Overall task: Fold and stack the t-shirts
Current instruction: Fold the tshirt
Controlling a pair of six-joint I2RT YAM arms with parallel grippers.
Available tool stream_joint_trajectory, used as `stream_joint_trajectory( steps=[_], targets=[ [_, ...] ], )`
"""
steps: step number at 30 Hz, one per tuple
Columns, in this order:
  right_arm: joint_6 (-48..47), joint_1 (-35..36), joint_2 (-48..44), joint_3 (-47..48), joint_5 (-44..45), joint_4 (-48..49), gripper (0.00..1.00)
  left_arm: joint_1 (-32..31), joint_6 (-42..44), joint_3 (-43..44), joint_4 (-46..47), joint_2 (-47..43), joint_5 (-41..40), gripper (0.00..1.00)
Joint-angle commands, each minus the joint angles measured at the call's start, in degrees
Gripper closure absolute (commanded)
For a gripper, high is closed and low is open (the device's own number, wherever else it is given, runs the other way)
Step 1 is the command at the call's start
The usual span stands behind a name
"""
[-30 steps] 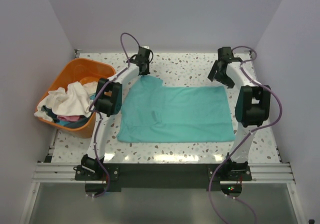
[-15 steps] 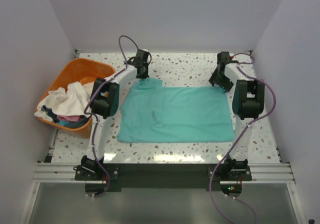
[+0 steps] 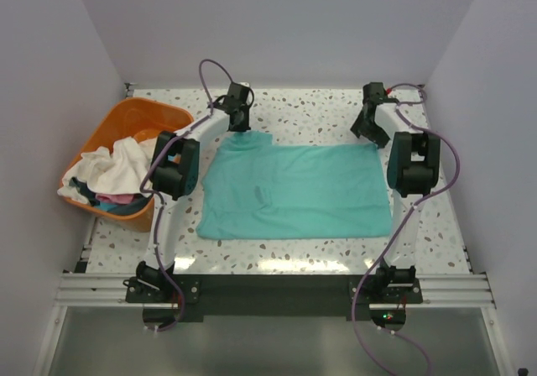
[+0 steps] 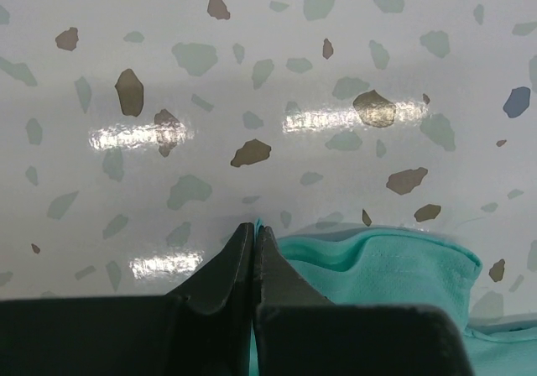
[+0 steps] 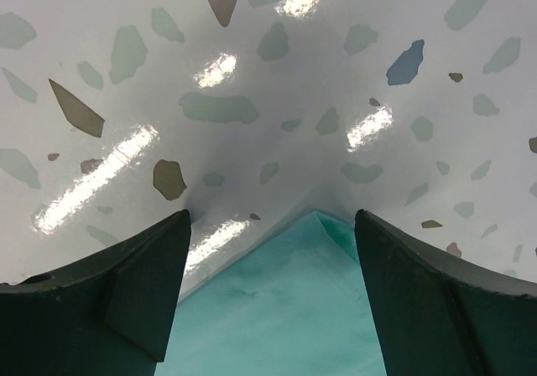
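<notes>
**Near edge.** The front edge of the teal t-shirt (image 3: 294, 193) lies flat and fairly straight on the table (image 3: 319, 103), just beyond the arm bases. The garment lies folded in half lengthwise with a small pucker left of centre. The first fold is already made. I judge the step in hand to be taking both far corners so the back edge can be drawn toward me.

**Left side.** The orange basket (image 3: 126, 112) holds the waiting clothes (image 3: 113, 170). It sits apart from the shirt and out of the working path.

**Far left corner.** The left gripper (image 3: 240, 126) has its jaws pressed together. Its wrist view shows a thin sliver of teal at the tips and fabric bunched just to their right. I read this as a pinch on the shirt's edge, but a shallow one.

**Far right corner.** The right gripper (image 5: 270, 218) stands wide apart and holds nothing. Its fingers sit low over the table on either side of the corner point, which lies between them.

**Recommendations.**
- Reach the right gripper slightly further onto the cloth before closing, so that more than the tip is caught.
- Raise both corners together and level, keeping the back edge taut.
- Watch the left pinch for slip.
- Lay the far edge squarely on the near edge.
</notes>
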Motion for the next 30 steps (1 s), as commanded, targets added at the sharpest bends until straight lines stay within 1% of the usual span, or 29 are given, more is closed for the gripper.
stream_joint_trajectory(
  steps=[1,2,4,5,7,9,10,12,13,14,17,20,23,26,30],
  targets=[
    [-1.16,-0.25,1.14,-0.12,3.09,0.19,0.18,-0.05,1.47,-0.46,2.41,-3.62,0.78,1.0],
    [-1.43,-0.25,1.05,-0.82,2.65,0.98,0.24,-0.05,1.56,-0.46,2.5,-3.54,0.78,1.0],
    [-1.61,-0.25,0.7,-1.35,1.6,0.56,0.29,-0.05,1.48,-0.37,2.41,-3.54,0.6,1.0],
    [-1.69,-0.16,0.35,-2.48,1.16,0.64,0.38,-0.05,1.47,-0.37,2.5,-3.54,0.6,1.0],
    [-1.69,-0.25,-1.05,-3.81,0.8,1.6,0.41,-0.06,1.47,-0.37,2.32,-3.62,0.34,1.0],
    [-1.69,-0.25,-2.11,-5.74,0.63,2.13,0.5,-0.05,1.56,-0.38,2.32,-3.89,0.16,1.0],
    [-1.61,-0.16,-2.55,-6.27,1.06,2.39,0.52,-0.05,1.48,-0.2,2.15,-3.97,-0.01,1.0],
    [-1.6,-0.25,-3.43,-7.33,1.07,3.36,0.62,-0.05,1.39,-0.37,2.14,-4.24,0.16,1.0],
    [-1.69,-0.25,-3.43,-7.33,1.5,3.36,0.69,-0.14,1.3,-0.55,2.32,-4.76,0.77,1.0],
    [-1.95,-0.25,-3.35,-6.9,1.59,2.75,0.81,-0.14,1.21,-0.72,2.41,-5.11,0.95,1.0],
    [-3.01,-0.16,-3.78,-6.36,1.77,2.4,1.0,-0.23,0.86,-2.04,2.94,-6.52,1.65,1.0],
    [-4.15,-0.16,-5.19,-7.67,1.24,3.19,1.0,-0.58,0.51,-4.32,3.81,-8.63,2.62,1.0],
    [-4.85,-0.07,-8.43,-10.57,1.07,4.68,1.0,-1.2,0.07,-8.71,5.74,-11.88,2.8,1.0],
    [-5.99,0.1,-12.48,-14.52,0.45,7.4,1.0,-1.99,-0.28,-13.98,7.77,-16.0,2.45,1.0],
    [-7.05,0.37,-16.78,-19.1,-0.16,8.28,1.0,-2.6,-1.42,-22.76,10.66,-22.76,2.01,1.0]
  ],
)
